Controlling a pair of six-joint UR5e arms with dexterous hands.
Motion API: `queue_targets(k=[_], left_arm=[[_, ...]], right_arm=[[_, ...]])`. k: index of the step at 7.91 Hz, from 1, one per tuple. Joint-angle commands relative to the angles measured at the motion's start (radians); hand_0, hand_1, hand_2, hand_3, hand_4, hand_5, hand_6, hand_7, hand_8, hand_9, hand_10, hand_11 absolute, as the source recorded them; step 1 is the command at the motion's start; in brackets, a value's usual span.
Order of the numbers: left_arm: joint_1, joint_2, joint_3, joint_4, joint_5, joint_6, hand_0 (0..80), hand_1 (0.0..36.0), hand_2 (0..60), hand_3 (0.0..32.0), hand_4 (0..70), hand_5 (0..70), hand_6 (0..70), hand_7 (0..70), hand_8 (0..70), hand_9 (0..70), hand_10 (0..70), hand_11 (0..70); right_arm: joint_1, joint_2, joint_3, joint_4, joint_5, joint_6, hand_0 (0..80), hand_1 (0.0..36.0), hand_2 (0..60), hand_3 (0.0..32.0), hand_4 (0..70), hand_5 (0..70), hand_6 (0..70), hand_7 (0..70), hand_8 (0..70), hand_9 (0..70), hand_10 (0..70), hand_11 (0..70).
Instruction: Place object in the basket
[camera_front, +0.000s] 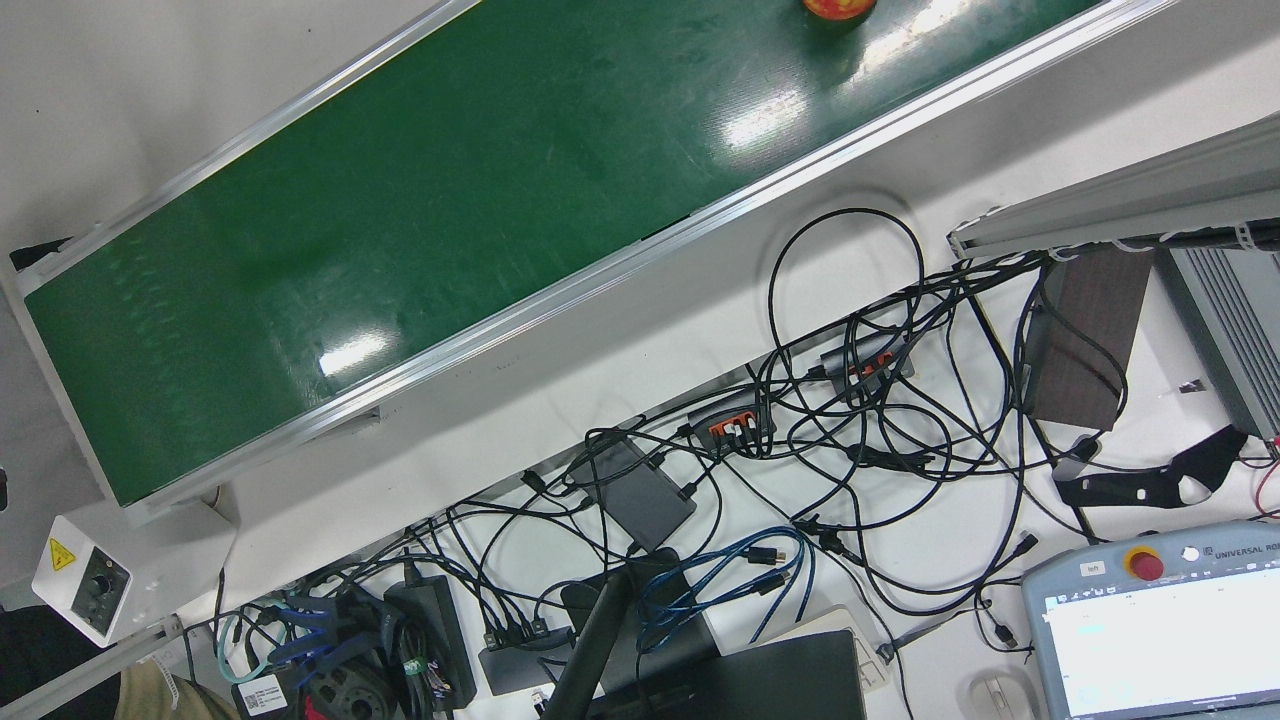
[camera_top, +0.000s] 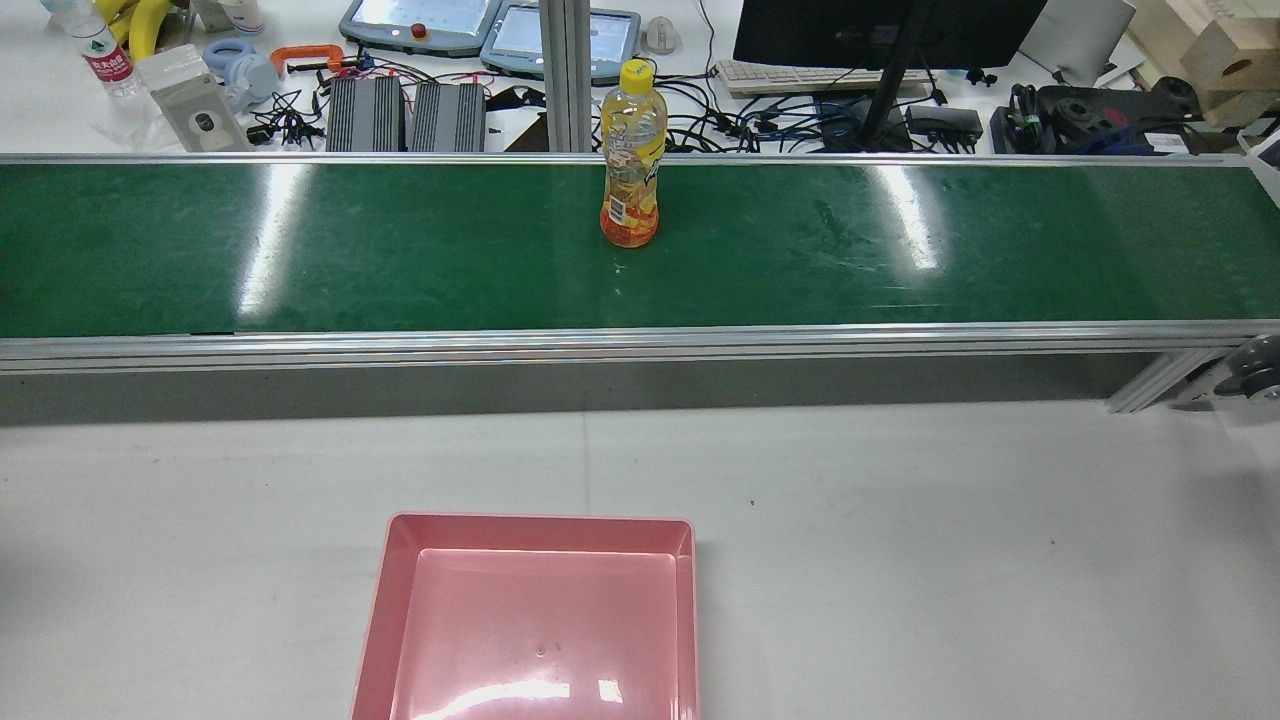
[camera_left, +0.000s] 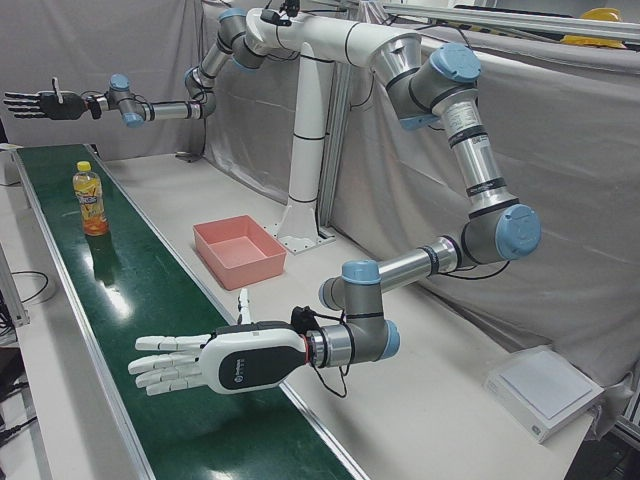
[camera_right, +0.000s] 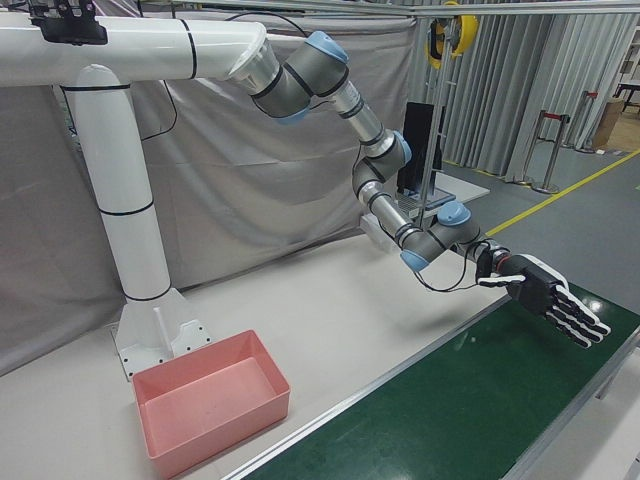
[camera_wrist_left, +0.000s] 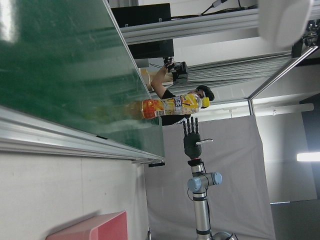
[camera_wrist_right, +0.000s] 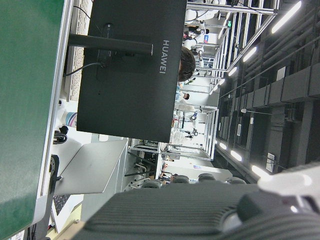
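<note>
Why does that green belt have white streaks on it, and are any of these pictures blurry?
The streaks are ceiling-light glare: in the rear view two bright bands cross the green belt either side of the bottle; the front view shows similar white patches. In the right hand view the dark shape along the bottom is too close and out of focus. The rear view's pink basket also reflects light.

A pink basket (camera_right: 212, 400) sat on the table (camera_right: 330, 320) near its belt-side edge, beside the white pedestal (camera_right: 125, 215). One hand (camera_right: 545, 297), fingers spread, hovered over the green belt (camera_right: 470, 420).
</note>
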Motion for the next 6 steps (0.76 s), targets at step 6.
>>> queue_targets(k=[6], left_arm=[[0.004, -0.069, -0.009, 0.006, 0.002, 0.0, 74.9, 5.0, 0.0, 0.0, 9.9, 8.3, 0.0, 0.0, 0.1, 0.0, 1.8, 4.8]], right_arm=[[0.0, 0.0, 0.0, 0.0, 0.0, 0.0, 0.0, 0.0, 0.0, 0.0, 0.0, 0.0, 0.0, 0.0, 0.0, 0.0, 0.0, 0.0]])
